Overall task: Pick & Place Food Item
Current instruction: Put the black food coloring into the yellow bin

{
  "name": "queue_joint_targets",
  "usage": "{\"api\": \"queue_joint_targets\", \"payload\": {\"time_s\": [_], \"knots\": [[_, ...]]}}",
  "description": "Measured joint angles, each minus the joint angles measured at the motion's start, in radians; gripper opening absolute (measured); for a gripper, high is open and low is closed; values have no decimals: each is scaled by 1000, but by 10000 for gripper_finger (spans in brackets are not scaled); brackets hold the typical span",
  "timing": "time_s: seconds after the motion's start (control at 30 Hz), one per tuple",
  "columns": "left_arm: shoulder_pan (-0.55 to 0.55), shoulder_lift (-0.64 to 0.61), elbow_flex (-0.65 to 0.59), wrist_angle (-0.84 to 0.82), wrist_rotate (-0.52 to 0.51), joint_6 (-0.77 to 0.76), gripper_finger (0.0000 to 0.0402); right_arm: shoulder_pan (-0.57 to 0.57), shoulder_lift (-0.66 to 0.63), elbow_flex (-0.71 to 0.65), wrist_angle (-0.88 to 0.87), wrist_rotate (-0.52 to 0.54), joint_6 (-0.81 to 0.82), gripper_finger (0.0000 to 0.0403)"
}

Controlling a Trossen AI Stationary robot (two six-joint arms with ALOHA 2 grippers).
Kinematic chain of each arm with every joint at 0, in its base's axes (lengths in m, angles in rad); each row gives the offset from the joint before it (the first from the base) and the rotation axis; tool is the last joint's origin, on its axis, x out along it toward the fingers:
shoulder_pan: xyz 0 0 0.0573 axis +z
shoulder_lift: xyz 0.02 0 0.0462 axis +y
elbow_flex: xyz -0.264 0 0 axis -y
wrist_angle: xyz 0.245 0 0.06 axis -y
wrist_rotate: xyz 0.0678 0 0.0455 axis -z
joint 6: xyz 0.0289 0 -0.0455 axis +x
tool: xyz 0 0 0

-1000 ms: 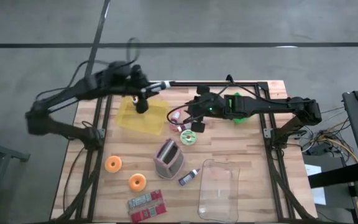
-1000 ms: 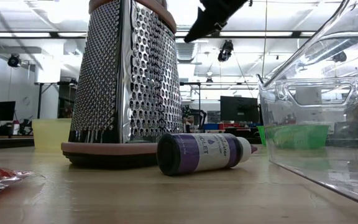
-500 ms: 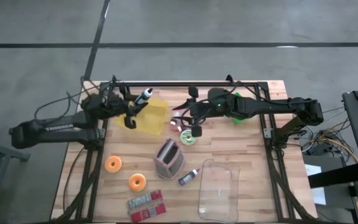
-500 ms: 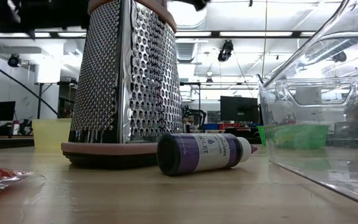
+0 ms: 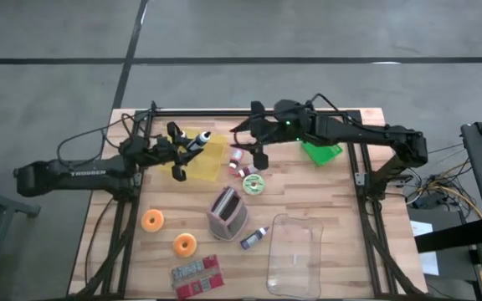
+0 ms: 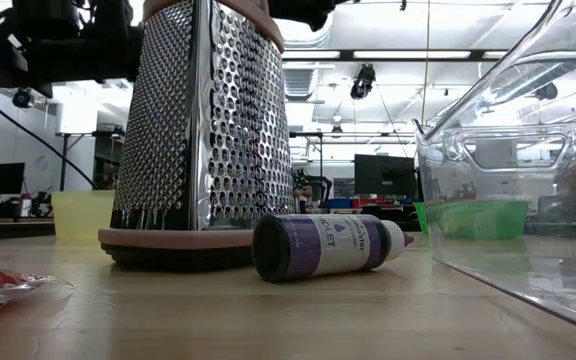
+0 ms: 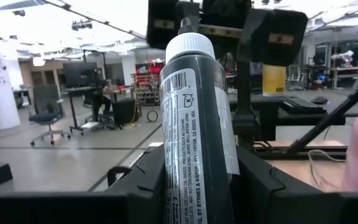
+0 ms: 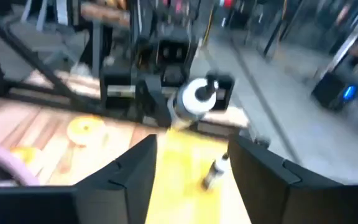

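A dark bottle (image 7: 194, 124) with a white cap (image 7: 188, 45) sits in my left gripper (image 5: 182, 149), above the middle of the yellow container (image 5: 210, 157) at the far left. The gripper points about level toward the table's right. My right gripper (image 5: 254, 134) hangs open a short way to the right, facing the left one, with nothing between its fingers (image 8: 132, 180). In the right wrist view the cap (image 8: 194, 96) faces me end-on. Two orange doughnuts (image 5: 152, 220) (image 5: 184, 244) lie flat on the wood at the near left. My left gripper pinches the bottle's lower body (image 7: 169, 180) between its two fingers (image 7: 145, 183). It comes about level from the table's left. The bottle lies along the fingers, its cap end pointing away from the wrist toward the right arm. It is lifted clear of the table.
A pink bottle (image 5: 237, 156) and a green tape roll (image 5: 254, 185) lie under the right arm. A green container (image 5: 321, 151) sits at the far right. A metal grater (image 5: 227, 213), a purple bottle (image 6: 323, 246), a clear tub (image 5: 295, 253) and a red packet (image 5: 197, 276) fill the near half.
My left gripper has come down and moved a little toward the table's near edge with the bottle. It has tipped from slanting down to about level, so the cap now points toward the right arm. My right gripper has risen and moved toward the far edge.
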Motion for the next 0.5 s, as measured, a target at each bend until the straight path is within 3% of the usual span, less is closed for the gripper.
{"api": "queue_joint_targets", "payload": {"time_s": [0.23, 0.5], "knots": [[0, 62, 0, 21, 3, 31, 124, -3, 83, 177, -224, 51, -104, 257], [3, 105, -10, 75, -1, 46, 124, -2, 283, 483, -499, 43, -158, 256]]}}
